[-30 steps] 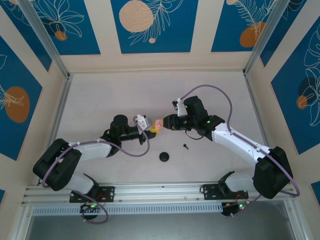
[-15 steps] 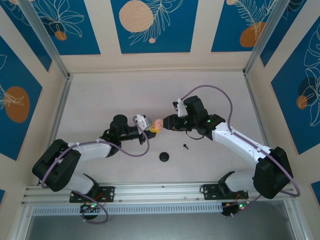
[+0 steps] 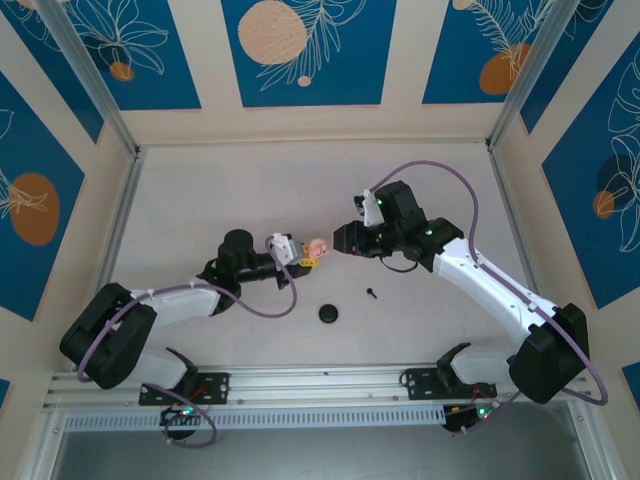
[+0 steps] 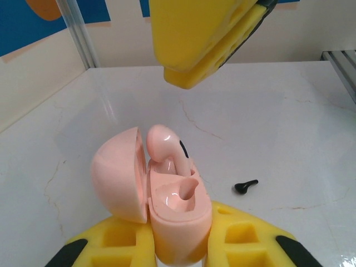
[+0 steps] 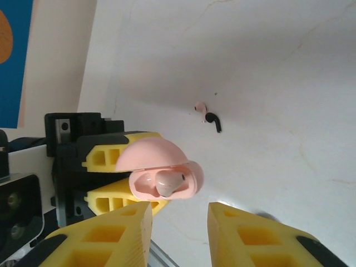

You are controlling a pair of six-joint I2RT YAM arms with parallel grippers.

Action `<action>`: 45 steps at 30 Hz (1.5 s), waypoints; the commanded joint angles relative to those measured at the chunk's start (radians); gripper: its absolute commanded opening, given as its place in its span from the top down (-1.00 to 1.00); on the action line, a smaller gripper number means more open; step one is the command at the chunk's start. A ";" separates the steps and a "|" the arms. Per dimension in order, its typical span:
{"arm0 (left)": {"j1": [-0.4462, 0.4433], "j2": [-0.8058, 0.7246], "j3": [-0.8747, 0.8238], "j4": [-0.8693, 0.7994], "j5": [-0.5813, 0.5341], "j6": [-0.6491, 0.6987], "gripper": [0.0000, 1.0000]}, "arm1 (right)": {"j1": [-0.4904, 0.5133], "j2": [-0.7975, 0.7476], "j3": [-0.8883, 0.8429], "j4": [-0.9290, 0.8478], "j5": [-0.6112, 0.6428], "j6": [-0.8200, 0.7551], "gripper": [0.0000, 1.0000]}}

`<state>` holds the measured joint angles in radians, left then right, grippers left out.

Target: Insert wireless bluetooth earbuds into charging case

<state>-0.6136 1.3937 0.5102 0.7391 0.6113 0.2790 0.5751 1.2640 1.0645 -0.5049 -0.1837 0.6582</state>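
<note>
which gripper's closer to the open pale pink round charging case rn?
Left. The left gripper is shut on the open pale pink round charging case, clamping its base. The right gripper sits just off the case's far side, jaws apart, not touching.

Table: I see one table (image 3: 200,200), a pale white top with faint marble-like veins.
Earbud: I see one tiny black earbud (image 3: 371,293) lying flat near the middle.
Disc: a round black disc (image 3: 328,313) lies near the earbud, to its left, not touching.
Pink speck: a pink speck (image 5: 199,105) lies just beside the earbud; I cannot tell what it is.
</note>
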 commanded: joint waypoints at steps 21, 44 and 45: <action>-0.020 -0.041 -0.006 -0.043 0.002 0.076 0.78 | 0.034 0.120 0.083 -0.023 -0.079 0.009 0.37; -0.020 -0.051 -0.001 -0.060 -0.009 0.081 0.79 | 0.030 0.162 0.079 -0.087 -0.161 0.143 0.58; -0.020 -0.051 -0.001 -0.061 -0.010 0.082 0.79 | 0.031 0.161 0.075 -0.082 -0.169 0.153 0.58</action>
<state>-0.6186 1.3685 0.5083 0.6567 0.5968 0.3359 0.6022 1.4124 1.1324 -0.5610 -0.2863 0.7597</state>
